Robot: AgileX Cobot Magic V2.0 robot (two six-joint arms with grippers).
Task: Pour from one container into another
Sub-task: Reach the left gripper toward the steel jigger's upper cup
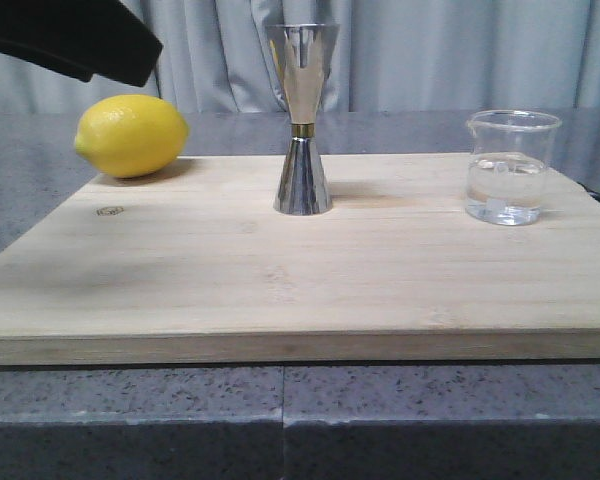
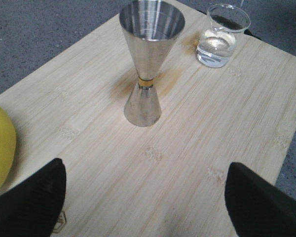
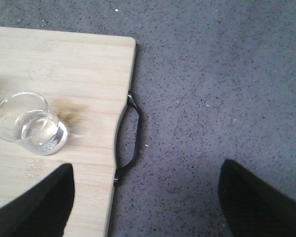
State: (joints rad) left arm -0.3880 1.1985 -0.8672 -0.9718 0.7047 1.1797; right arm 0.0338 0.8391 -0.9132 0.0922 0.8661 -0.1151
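grey speckled counter (image 1: 130, 400) carries a wooden board (image 1: 280, 290) (black handle, seemingly metal).

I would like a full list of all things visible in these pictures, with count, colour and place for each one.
glass beaker: one, clear, part filled with clear liquid, right side of the board
steel jigger: one, shiny silver with a gold waist band, upright at the board's middle rear
lemon: one, yellow, rear left corner of the board
cutting board: one, pale wood, on the counter
board handle: one, black, at the board's right edge
counter: one, speckled grey
curtain: grey, behind
left gripper: black, open, empty
right gripper: black, open, empty
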